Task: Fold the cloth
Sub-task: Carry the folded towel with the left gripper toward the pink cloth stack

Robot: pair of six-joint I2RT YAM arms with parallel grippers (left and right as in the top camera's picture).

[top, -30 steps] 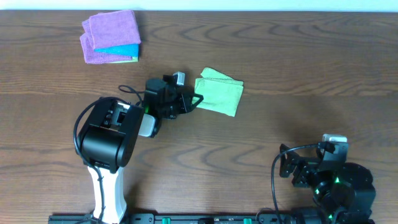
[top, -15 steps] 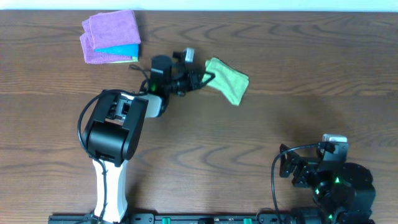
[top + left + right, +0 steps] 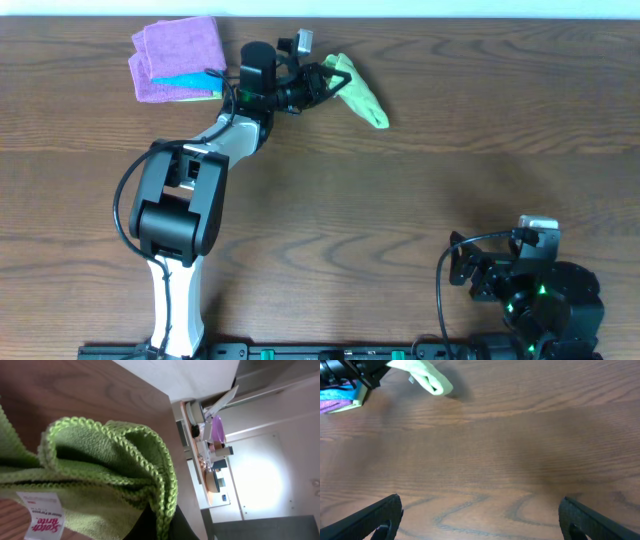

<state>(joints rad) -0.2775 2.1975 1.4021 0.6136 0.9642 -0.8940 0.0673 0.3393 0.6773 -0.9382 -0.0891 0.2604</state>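
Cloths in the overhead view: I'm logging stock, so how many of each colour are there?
Lime-green cloth: 1
Purple cloth: 1
Bright blue cloth: 1
Total: 3

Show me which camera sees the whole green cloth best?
Overhead: the cloth shows end to end, bunched in the left pincer. Left wrist shows only close-up folds and a tag; right wrist shows it small, far off.

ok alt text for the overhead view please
The left gripper is shut on a bunched lime-green microfibre cloth, holding it near the far edge of the wooden table, beside a stack of purple and bright blue cloths. The right arm rests at the near right.
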